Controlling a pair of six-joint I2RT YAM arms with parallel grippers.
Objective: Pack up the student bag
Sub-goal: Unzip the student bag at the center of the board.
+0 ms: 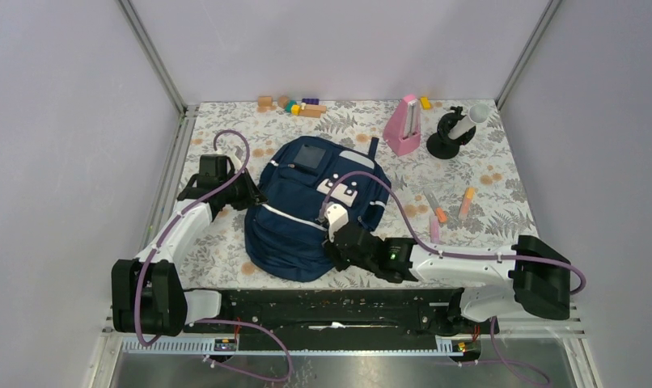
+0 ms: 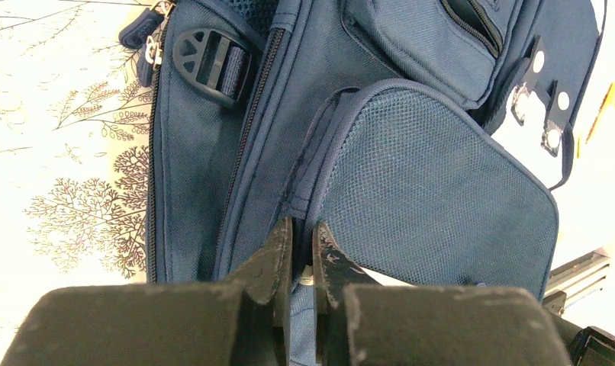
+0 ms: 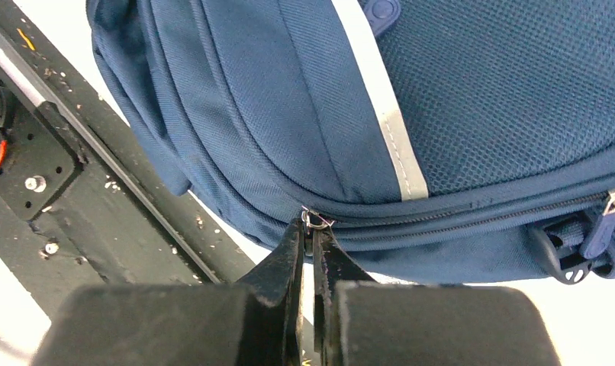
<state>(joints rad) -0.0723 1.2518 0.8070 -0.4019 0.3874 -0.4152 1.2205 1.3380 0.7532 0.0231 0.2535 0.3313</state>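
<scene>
Top cam only shows both arms at the bag (image 1: 294,222). Wrist cams show more: right pincer (image 3: 308,232) clamped on a zip pull (image 3: 313,220), left pincer (image 2: 303,229) pinching the bag's side seam.

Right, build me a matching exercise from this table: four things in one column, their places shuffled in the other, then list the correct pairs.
1. navy blue striped fabric backpack
2. pink wedge-shaped box
3. row of small coloured blocks
4. black round-based stand with a white tube

A. far edge, left of centre
B. nearest the far right corner
C. middle of the floral tabletop
D. directly left of the stand

Pairs: 1-C, 2-D, 3-A, 4-B
</scene>
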